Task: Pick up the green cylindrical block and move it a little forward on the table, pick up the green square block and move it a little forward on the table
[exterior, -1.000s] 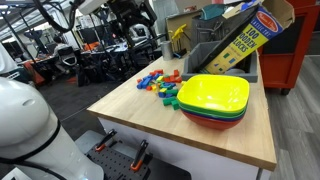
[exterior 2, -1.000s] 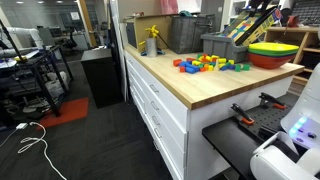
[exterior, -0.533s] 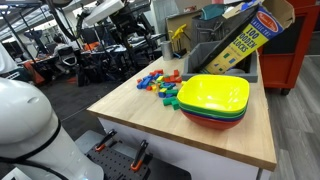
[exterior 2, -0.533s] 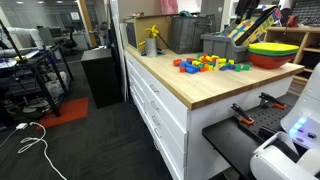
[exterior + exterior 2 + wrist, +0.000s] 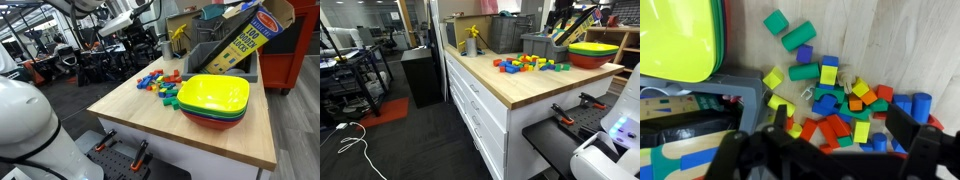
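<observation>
In the wrist view a green cylindrical block lies on the pale wood table, next to a green square block. A second green cylinder lies at the edge of the pile of coloured blocks. My gripper is open and empty, high above the pile, its dark fingers at the bottom of the view. In an exterior view the gripper hangs well above the far side of the table. The pile shows in both exterior views.
Stacked bowls, yellow on top, stand beside the blocks. A grey bin with a yellow box and a yellow object stand at the back. A black bench stands by the table's edge.
The arm has moved down and sideways, still high above the table. The blocks and bowls have not moved.
</observation>
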